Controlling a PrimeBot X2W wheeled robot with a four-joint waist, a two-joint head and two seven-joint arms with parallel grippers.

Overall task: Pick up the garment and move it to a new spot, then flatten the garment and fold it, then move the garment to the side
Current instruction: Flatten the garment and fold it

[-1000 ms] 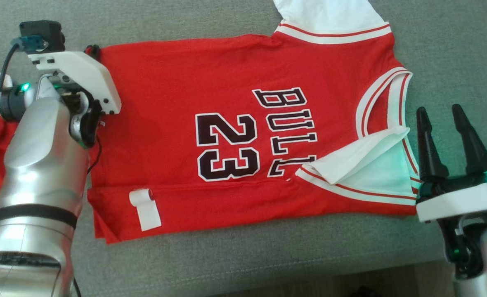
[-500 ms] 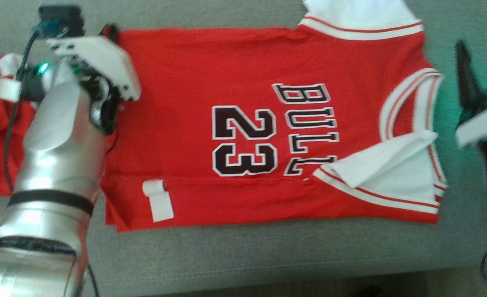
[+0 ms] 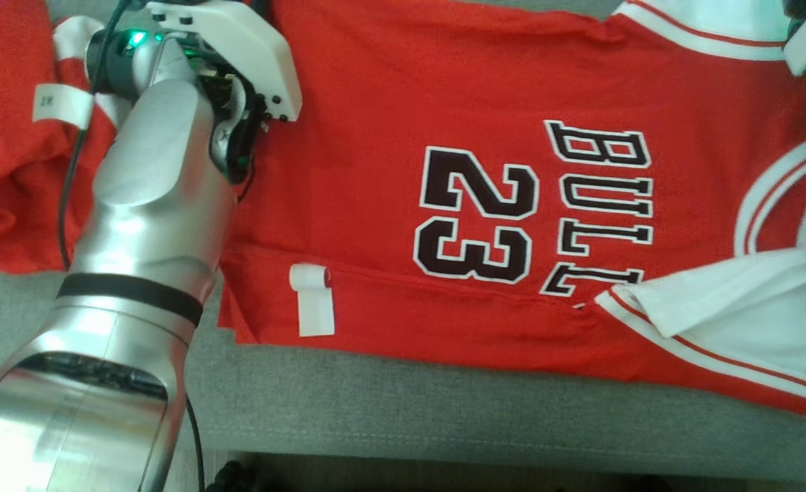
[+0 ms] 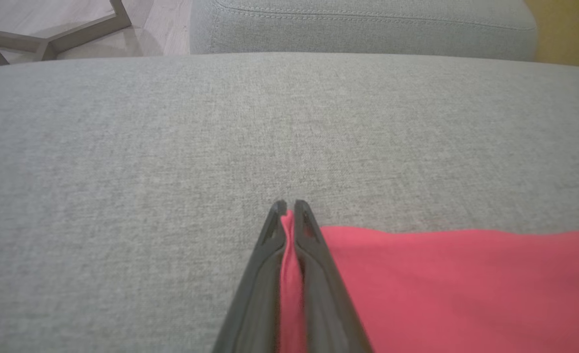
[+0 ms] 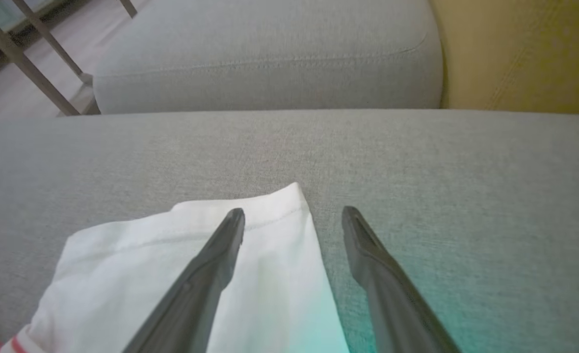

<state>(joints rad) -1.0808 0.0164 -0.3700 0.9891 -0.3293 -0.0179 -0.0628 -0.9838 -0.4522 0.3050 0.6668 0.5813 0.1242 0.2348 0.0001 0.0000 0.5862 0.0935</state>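
Garment point(image 3: 485, 102): red jersey, number side up, spread lengthwise across the grey cushion point(image 3: 444, 410). The hem is laid toward the cushion's left end and the collar toward its right. The cloth is mostly flat.

Near long edge: a strip is seen turned over onto the body, with the near sleeve point(image 3: 731, 301) folded in on top, white side up. A white label point(image 3: 313, 301) is curled at the hem end of that strip. The first lengthwise fold is judged done.

Far long edge: not yet folded. The far sleeve point(image 5: 122, 264) is lying out flat on the cushion.

Left gripper point(image 4: 289, 208): clamped on a pinch of red cloth at the far hem corner, with the cloth drawn up between the fingers.

Right gripper point(image 5: 293, 215): jaws spread wide and nothing held. It is poised over the far sleeve, one finger above the white cloth, the other over bare cushion.

Another red cloth point(image 3: 7, 137) is bunched by the cushion's left end, apart from the jersey.

Left to do, as judged: the sleeve to be gripped, the far side folded over, a crosswise fold made, and the bundle moved aside.
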